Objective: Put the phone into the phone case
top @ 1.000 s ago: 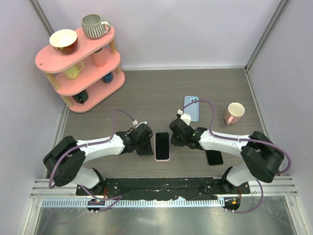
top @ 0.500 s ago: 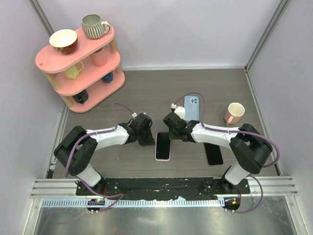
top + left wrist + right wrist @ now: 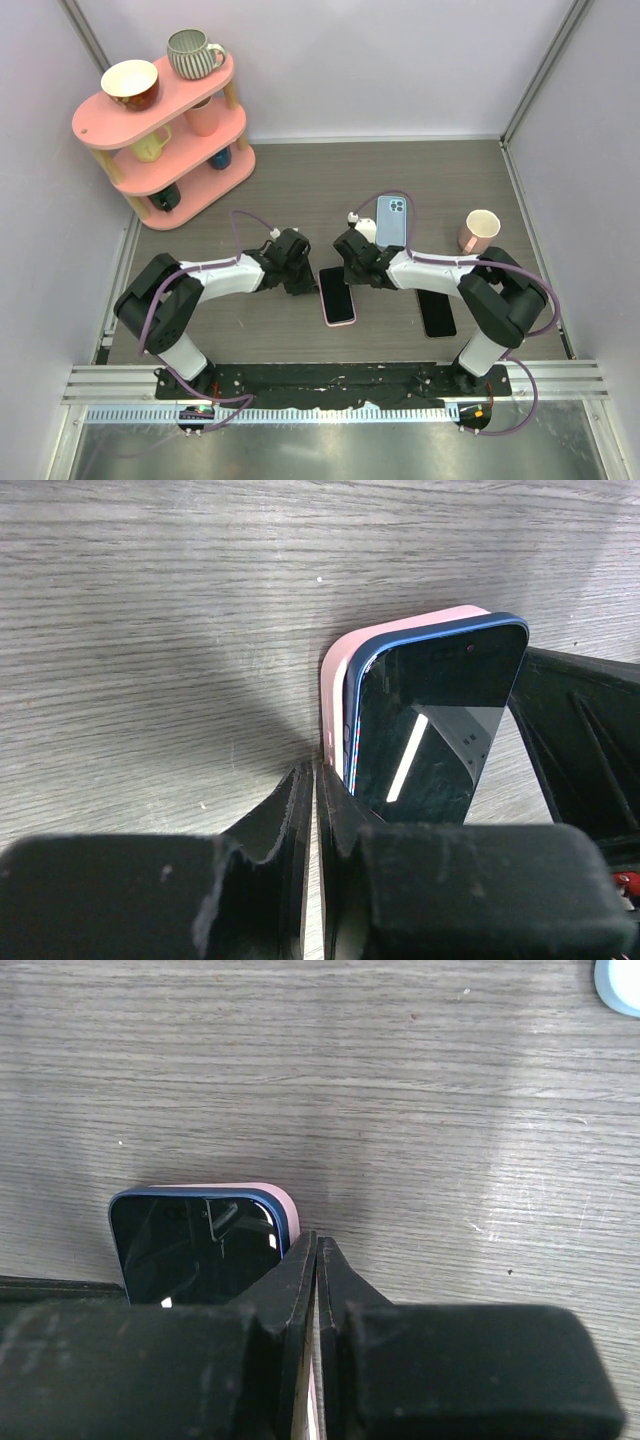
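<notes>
The phone lies screen-up on the pink phone case mid-desk. Its blue frame rides proud of the pink rim along the left side, so it looks laid in but not yet snapped home. The left gripper at its 10 o'clock and the right gripper at its 1 o'clock both have jaws pinched together on nothing, probably so the blunt tips can press the far corners from opposite sides. Bare desk lies open toward 12 o'clock, a second dark phone sits apart at 3 o'clock, and a light-blue item crowds the right wrist at 1 o'clock.
</notes>
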You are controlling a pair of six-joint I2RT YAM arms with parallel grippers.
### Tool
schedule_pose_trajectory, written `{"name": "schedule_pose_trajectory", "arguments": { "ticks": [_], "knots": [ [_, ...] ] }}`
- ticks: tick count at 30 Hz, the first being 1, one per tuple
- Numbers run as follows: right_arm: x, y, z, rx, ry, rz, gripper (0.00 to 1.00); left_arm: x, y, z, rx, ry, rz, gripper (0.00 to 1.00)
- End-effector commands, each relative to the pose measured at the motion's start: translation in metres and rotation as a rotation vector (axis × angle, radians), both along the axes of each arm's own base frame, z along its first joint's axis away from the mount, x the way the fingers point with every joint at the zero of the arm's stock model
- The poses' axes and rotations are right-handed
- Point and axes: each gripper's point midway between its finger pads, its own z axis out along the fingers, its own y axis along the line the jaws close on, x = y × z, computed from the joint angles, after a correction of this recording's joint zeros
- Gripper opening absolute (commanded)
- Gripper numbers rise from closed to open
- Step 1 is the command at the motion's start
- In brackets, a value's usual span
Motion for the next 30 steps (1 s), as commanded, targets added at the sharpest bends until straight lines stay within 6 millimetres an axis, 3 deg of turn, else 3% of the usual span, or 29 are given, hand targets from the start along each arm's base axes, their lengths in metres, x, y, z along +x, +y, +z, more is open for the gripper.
{"name": "schedule_pose_trajectory", "arguments": {
  "ticks": [1, 3, 7, 9, 13, 14, 17, 22, 25, 27, 30],
  "knots": [
    [0.0, 0.024, 0.02, 0.13, -0.038, 0.034, 0.11, 0.008, -0.012, -0.002, -0.038, -0.013, 0.003, 0.11],
    [-0.001, 0.021, 0.022, 0.121, -0.04, 0.038, 0.13, 0.008, -0.013, -0.001, -0.043, -0.012, 0.004, 0.11],
    [0.004, -0.008, 0.032, 0.109, -0.024, -0.03, 0.23, 0.007, -0.002, 0.01, -0.007, -0.033, 0.017, 0.11],
    [0.001, -0.017, 0.034, 0.136, -0.012, -0.04, 0.24, 0.009, 0.004, 0.016, 0.008, -0.06, 0.021, 0.11],
    [-0.013, -0.014, 0.047, 0.22, -0.005, 0.028, 0.24, 0.009, 0.004, 0.028, 0.005, -0.084, -0.001, 0.15],
    [-0.02, -0.001, 0.056, 0.294, 0.005, 0.085, 0.24, 0.009, 0.003, 0.029, 0.004, -0.086, -0.004, 0.16],
    [-0.04, 0.013, 0.058, 0.387, 0.052, 0.173, 0.28, 0.012, 0.0, 0.036, -0.011, -0.101, -0.012, 0.24],
    [-0.051, 0.001, 0.042, 0.375, 0.067, 0.16, 0.2, 0.015, -0.004, 0.042, -0.019, -0.114, -0.022, 0.26],
    [-0.06, 0.006, 0.032, 0.407, 0.099, 0.194, 0.17, 0.015, -0.005, 0.041, -0.014, -0.107, -0.032, 0.27],
    [-0.072, 0.003, 0.013, 0.398, 0.159, 0.194, 0.16, 0.015, -0.006, 0.041, -0.011, -0.106, -0.041, 0.28],
    [-0.075, -0.005, -0.003, 0.39, 0.173, 0.143, 0.13, 0.014, -0.006, 0.041, -0.005, -0.107, -0.065, 0.31]
  ]
}}
